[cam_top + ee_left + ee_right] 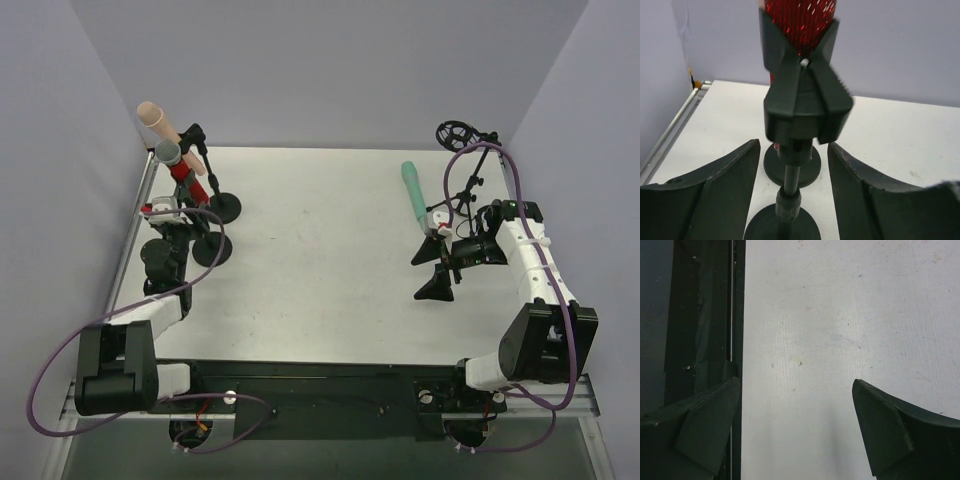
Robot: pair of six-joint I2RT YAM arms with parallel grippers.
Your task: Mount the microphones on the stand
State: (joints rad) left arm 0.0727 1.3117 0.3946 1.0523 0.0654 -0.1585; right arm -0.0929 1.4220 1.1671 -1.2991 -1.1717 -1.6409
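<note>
Currently three microphones show. The pink microphone (157,120) and the red microphone (800,20) each stand in one of the two left stands, the clip (802,107) gripping the red one's body. The teal microphone (413,192) slants beside the right stand (462,170); whether it is clipped is unclear. The left gripper (795,145) is spread either side of the red one's pole, holding nothing. The right gripper (795,382) gapes wide, empty, above the table (320,260).
</note>
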